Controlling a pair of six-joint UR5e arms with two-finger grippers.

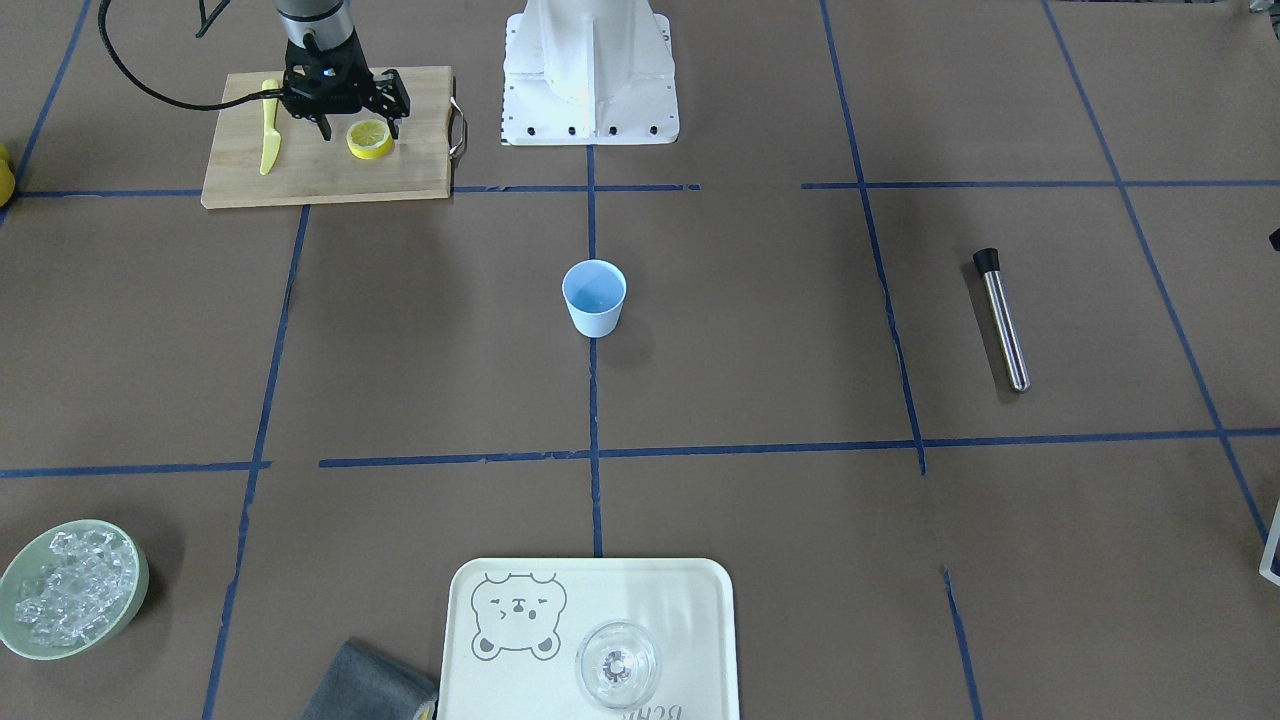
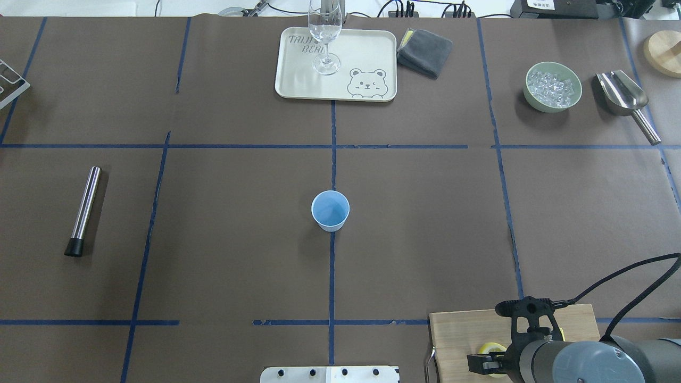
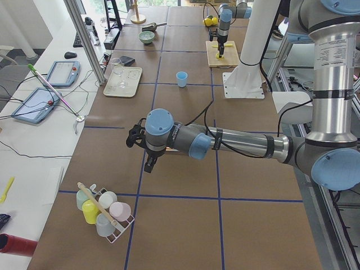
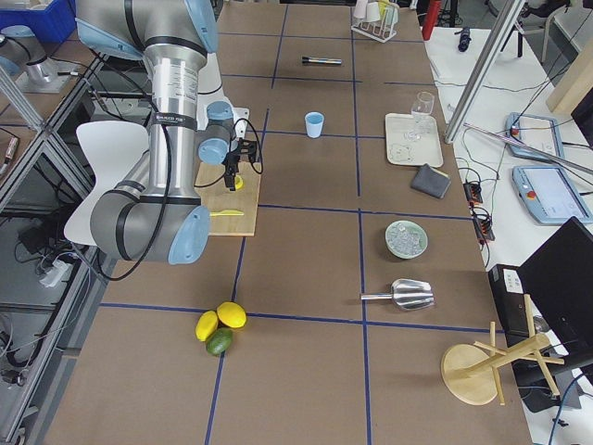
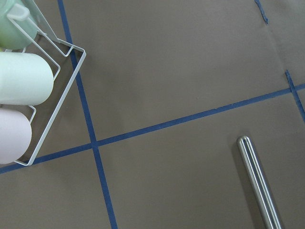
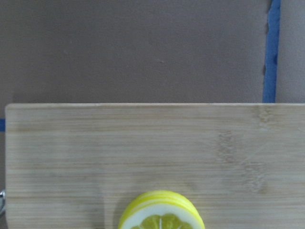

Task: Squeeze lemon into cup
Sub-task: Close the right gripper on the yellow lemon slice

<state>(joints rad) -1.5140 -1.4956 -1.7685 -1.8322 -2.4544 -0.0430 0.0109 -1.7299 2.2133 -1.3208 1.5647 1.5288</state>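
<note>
**Open pincer at the lemon slice, cup well apart at mid-tabletop**

My right pincer hangs over the wooden board, spread wide with nothing in it. The front-facing view shows one finger on each side of the lemon slice. Whether either finger touches the rind I cannot tell. The overhead view hides most of this. My own forearm covers part of the board there, and only a sliver of the slice peeks out beside the wrist. My right wrist camera shows no fingers. It shows the slice at the bottom edge of its view, the rind in yellow layers, with bare wood running beyond it to the board's far edge.

My left pincer shows only in the left side view, above the tabletop near a wire rack of cups. It is wide open. Its wrist camera looks down on the rack's corner and a steel rod.

The cup stands upright on the centre tape line, well apart from the board, with bare brown tabletop between them. On the board, a yellow knife lies on the other side of the pincer from the slice. The board's metal handle is on the side facing the cup.
</note>
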